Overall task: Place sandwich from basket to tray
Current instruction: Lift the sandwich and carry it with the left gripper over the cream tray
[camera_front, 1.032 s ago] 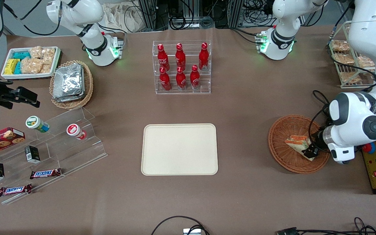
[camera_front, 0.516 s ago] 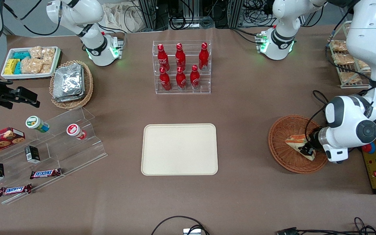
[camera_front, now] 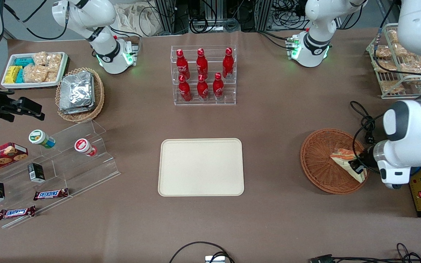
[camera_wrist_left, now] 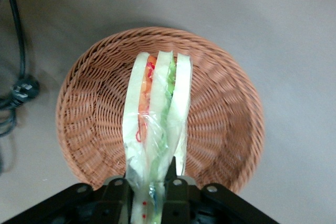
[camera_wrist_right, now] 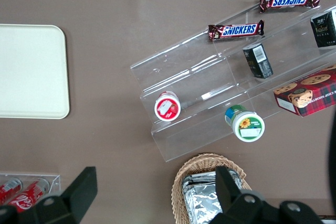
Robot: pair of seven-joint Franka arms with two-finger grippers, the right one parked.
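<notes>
From my seat the farther task piece is the tray (camera_front: 201,167), lying bare in the middle of the tabletop, nothing on it. Nearer and toward the working arm's end sits the basket (camera_front: 323,160), with the sandwich (camera_front: 346,157) tipped up over the part of its rim nearest the arm. The wrist camera shows the pincer (camera_wrist_left: 148,187) pinching the sandwich (camera_wrist_left: 156,129) by one wrapped end, its fingers (camera_wrist_left: 176,179) pressed against the bread on either side, and the wedge standing clear above the basket (camera_wrist_left: 94,114) floor, so I judge the grasp is made and I'm in the lift-out step. The hold looks narrow, only on the tip of the wrap, so I'd expect the wedge to swing or slip if I hurry. Next I need to raise it clear of the wicker rim, carry it level across the bare tabletop toward the tray, and lower it well inside the rim. The rack of red bottles (camera_front: 203,75) stands well off that path.
</notes>
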